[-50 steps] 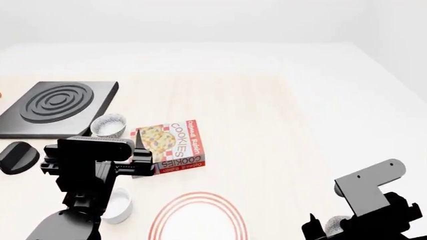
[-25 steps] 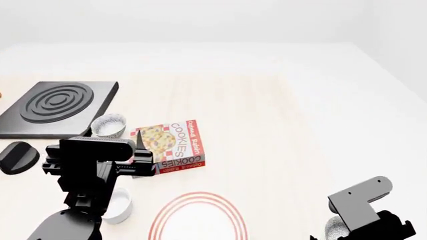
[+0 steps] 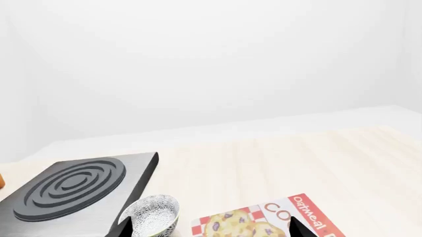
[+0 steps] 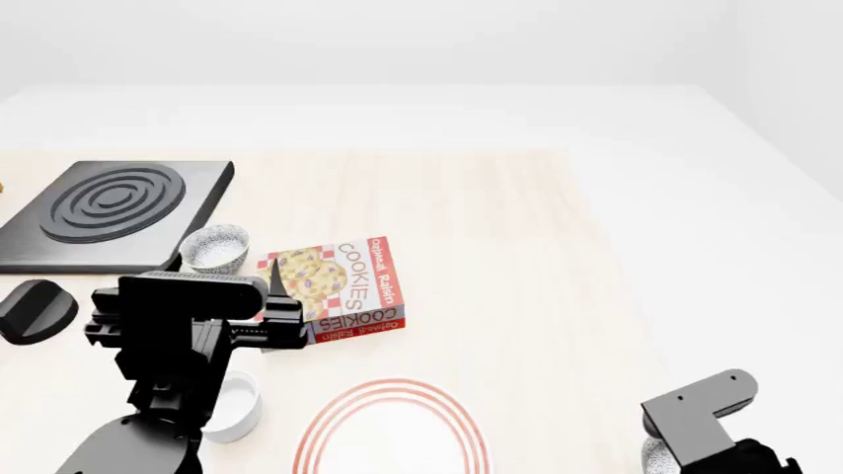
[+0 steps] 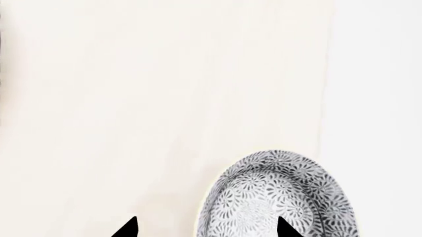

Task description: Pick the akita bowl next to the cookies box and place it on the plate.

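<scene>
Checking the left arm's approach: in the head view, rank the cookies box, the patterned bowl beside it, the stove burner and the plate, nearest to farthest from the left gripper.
1. cookies box, just right of the left gripper.
2. akita bowl, beyond it, left of the box.
3. plate, toward the robot. It and the bowl are too close to call.
4. stove burner, farthest, back left.

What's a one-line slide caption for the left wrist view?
Left wrist camera: patterned akita bowl on the wooden table, between the black stove burner and the cookies box.
</scene>
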Motion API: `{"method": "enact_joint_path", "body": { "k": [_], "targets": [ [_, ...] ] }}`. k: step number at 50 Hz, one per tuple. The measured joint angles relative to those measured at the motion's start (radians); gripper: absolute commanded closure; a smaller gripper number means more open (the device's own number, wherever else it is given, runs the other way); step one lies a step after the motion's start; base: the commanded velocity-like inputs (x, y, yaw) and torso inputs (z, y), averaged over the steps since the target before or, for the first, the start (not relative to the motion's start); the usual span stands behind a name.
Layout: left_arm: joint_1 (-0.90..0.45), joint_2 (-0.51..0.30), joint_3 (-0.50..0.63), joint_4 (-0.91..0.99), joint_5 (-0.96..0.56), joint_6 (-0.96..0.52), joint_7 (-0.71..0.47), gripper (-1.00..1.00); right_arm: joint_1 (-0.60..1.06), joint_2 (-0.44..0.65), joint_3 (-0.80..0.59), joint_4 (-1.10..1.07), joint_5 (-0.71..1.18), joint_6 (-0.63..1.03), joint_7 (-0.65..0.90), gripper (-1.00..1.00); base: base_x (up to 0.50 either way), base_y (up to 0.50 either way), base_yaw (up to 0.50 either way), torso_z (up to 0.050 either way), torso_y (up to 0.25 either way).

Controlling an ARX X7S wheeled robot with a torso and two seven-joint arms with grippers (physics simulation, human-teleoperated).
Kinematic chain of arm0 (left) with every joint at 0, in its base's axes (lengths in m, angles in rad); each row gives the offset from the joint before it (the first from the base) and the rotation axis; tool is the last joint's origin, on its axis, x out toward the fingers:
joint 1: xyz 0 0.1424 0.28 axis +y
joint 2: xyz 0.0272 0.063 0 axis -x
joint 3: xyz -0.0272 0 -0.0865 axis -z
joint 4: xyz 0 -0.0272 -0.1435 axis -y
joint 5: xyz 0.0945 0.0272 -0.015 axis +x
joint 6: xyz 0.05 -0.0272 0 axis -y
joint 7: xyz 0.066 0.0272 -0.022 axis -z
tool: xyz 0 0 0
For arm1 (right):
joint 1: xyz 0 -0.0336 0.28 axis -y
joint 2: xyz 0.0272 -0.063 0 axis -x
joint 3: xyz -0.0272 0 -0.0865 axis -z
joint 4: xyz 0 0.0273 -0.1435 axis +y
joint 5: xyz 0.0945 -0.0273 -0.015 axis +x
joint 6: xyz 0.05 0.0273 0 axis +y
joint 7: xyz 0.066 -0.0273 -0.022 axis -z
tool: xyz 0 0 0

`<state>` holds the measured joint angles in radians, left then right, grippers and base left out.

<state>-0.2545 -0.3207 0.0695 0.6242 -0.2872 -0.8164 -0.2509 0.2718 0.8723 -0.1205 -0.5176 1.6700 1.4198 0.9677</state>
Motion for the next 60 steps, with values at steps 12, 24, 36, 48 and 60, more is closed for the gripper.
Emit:
{"method": "enact_joint_path", "body": {
  "k": [12, 24, 36, 48, 60],
  "targets": [
    [-0.001, -0.003, 0.000, 0.003, -0.005, -0.004, -0.005, -1.00, -0.005, -0.006, -0.019, 0.054, -0.095, -0.023, -0.078, -1.00, 0.00, 0.00, 0.00, 0.000, 0.000],
    [0.000, -0.005, 0.003, 0.001, -0.007, 0.001, -0.007, -1.00, -0.012, -0.009, -0.054, 0.057, -0.165, -0.044, -0.138, 1.00, 0.00, 0.00, 0.00, 0.000, 0.000],
    [0.004, -0.005, 0.010, -0.008, -0.009, 0.015, -0.007, -1.00, -0.019, 0.001, -0.082, 0.019, -0.236, -0.068, -0.180, 1.00, 0.00, 0.00, 0.00, 0.000, 0.000],
    [0.007, -0.008, 0.012, -0.001, -0.013, 0.015, -0.011, -1.00, 0.014, 0.029, -0.066, -0.062, -0.226, -0.091, -0.164, 1.00, 0.00, 0.00, 0.00, 0.000, 0.000],
    [0.008, -0.012, 0.008, 0.010, -0.019, 0.013, -0.016, -1.00, 0.096, 0.070, -0.038, -0.148, -0.144, -0.085, -0.084, 1.00, 0.00, 0.00, 0.00, 0.000, 0.000]
  ]
}}
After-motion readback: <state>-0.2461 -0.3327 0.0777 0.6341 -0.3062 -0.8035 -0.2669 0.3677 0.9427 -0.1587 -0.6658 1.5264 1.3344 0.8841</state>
